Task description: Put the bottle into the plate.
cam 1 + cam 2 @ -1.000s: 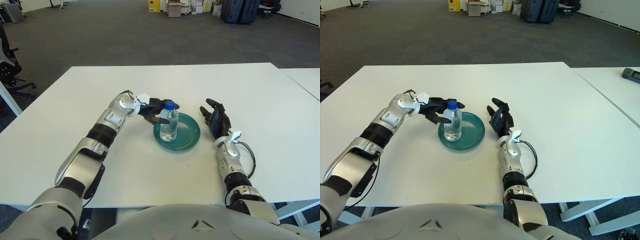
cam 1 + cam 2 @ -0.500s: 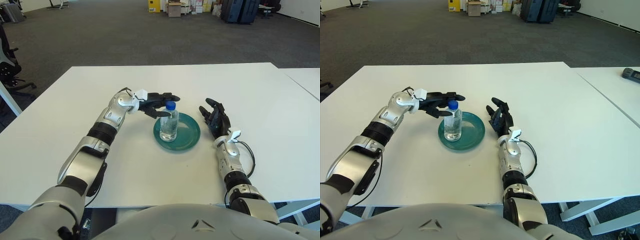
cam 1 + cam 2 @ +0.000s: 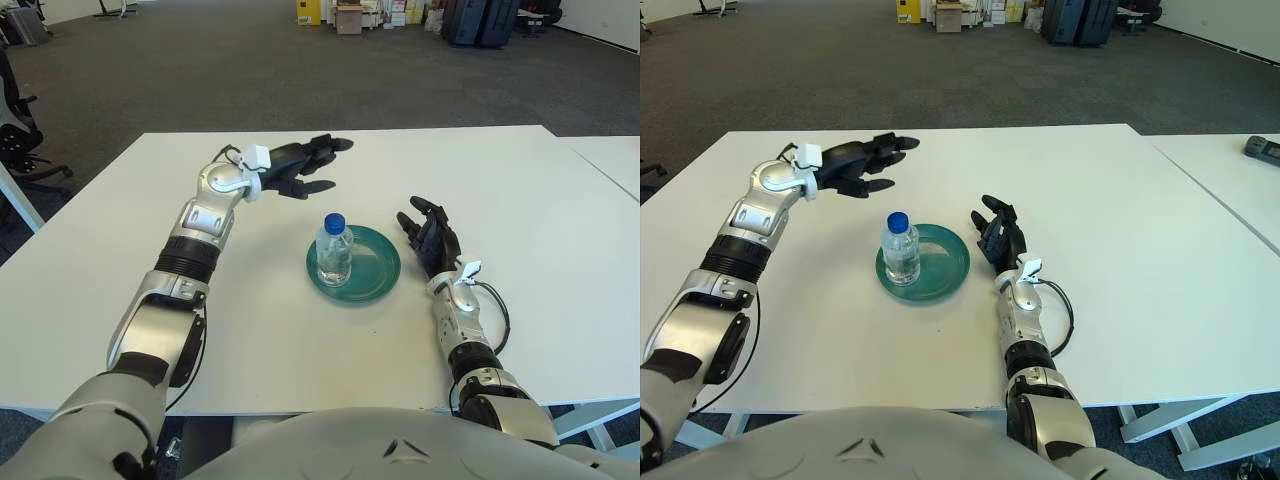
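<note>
One bottle (image 3: pixel 334 249) stands upright on the left part of the plate (image 3: pixel 379 268), its long axis vertical, so we judge the placing done. Our left hand (image 3: pixel 300 167), fingers spread and empty, hovers well apart at eleven o'clock from it. Our right hand (image 3: pixel 430 238), fingers relaxed, shows nearer, at three o'clock beside the plate.

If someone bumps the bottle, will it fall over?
Probably easily: the bottle is tall and narrow, standing upright near the left edge of the green plate. It looks clear plastic, so likely light, and being round it could roll away.
</note>
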### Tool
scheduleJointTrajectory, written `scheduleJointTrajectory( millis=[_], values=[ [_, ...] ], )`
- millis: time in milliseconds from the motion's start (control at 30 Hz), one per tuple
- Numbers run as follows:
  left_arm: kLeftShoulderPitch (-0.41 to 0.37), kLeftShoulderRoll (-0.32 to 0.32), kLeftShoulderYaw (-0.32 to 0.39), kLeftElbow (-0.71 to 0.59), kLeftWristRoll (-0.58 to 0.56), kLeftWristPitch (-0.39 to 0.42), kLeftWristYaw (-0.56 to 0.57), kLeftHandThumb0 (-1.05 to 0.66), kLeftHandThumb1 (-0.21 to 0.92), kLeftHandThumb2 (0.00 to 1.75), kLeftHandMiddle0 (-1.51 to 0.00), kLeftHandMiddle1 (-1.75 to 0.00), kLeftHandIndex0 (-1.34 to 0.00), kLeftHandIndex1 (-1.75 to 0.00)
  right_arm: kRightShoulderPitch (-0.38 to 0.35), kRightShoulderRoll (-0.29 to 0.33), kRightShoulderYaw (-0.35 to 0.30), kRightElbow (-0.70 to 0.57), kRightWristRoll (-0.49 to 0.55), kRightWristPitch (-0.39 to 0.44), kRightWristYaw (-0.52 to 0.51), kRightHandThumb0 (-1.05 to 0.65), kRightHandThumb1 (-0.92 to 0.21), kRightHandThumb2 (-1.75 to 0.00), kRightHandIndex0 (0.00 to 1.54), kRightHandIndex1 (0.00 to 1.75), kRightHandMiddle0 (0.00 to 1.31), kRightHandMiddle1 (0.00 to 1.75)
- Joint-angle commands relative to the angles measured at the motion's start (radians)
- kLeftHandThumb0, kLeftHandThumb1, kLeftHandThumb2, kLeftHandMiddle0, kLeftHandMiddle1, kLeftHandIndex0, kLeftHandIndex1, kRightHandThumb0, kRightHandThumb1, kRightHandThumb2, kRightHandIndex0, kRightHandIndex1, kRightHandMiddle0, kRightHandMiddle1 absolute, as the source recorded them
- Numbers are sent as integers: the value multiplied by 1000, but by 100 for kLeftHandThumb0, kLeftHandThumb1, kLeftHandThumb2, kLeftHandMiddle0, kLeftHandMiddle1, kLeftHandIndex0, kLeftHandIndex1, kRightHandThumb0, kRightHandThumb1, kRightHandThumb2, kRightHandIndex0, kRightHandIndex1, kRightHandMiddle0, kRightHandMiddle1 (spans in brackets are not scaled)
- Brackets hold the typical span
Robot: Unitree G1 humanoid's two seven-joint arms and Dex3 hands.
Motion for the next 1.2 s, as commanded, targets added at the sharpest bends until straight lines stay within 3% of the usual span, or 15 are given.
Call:
scheduleJointTrajectory(
  millis=[0,467,700,833,1000,1167],
  values=[
    [16,13,42,-2,-36,-23,20,-88,92,33,-13,-2,0,-56,51,1,-6,57,6,37,-3,-89,-92,-103,53,2,1,88],
    [51,-15,185,85,-148,-144,120,-88,92,23,-20,-3,0,-64,54,-15,-6,62,2,40,6,-88,-92,-102,54,2,1,88],
    [49,-59,261,289,-208,-238,156,-77,92,25,-29,-5,0,-62,50,-24,-8,75,1,39,17,-88,-92,-102,54,2,1,88],
    [42,-114,301,408,-239,-294,178,-62,92,42,-39,-8,0,-67,50,-29,-9,78,2,38,22,-87,-92,-101,55,2,2,88],
    [63,-211,347,512,-284,-343,210,-54,92,61,-44,-7,0,-75,48,-37,-10,83,1,33,28,-87,-92,-101,55,2,2,88],
    [63,-280,409,617,-350,-327,213,-54,92,79,-47,-6,0,-80,48,-38,-8,82,-3,24,26,-87,-92,-101,54,2,2,89]
  ],
)
